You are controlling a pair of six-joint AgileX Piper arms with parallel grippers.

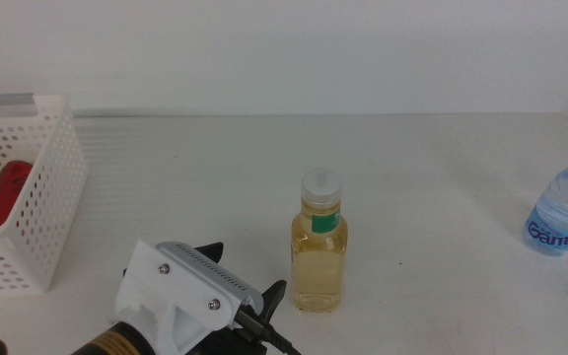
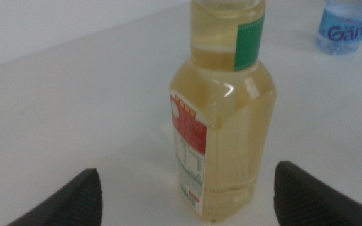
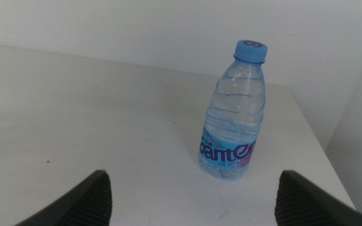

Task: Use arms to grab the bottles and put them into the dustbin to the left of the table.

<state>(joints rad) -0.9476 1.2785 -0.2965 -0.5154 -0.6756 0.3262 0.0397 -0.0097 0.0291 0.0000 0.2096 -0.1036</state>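
Note:
A clear bottle (image 1: 318,247) of yellow liquid with a white cap and green neck label stands upright mid-table. My left gripper (image 1: 248,276) comes in from the near edge, just short of it and to its left. In the left wrist view the same bottle (image 2: 222,125) fills the space ahead, and the left gripper (image 2: 187,172) is open, one jaw to each side and neither touching. A small blue-capped water bottle (image 1: 563,212) stands at the far right. The right wrist view has this bottle (image 3: 234,113) upright ahead of my open right gripper (image 3: 193,179), well apart.
The dustbin (image 1: 52,197), a white perforated basket, stands at the table's left edge with a red can (image 1: 3,192) inside. The white table (image 1: 412,168) ends at a wall behind. The water bottle (image 2: 344,28) also shows in the left wrist view, beyond the yellow bottle.

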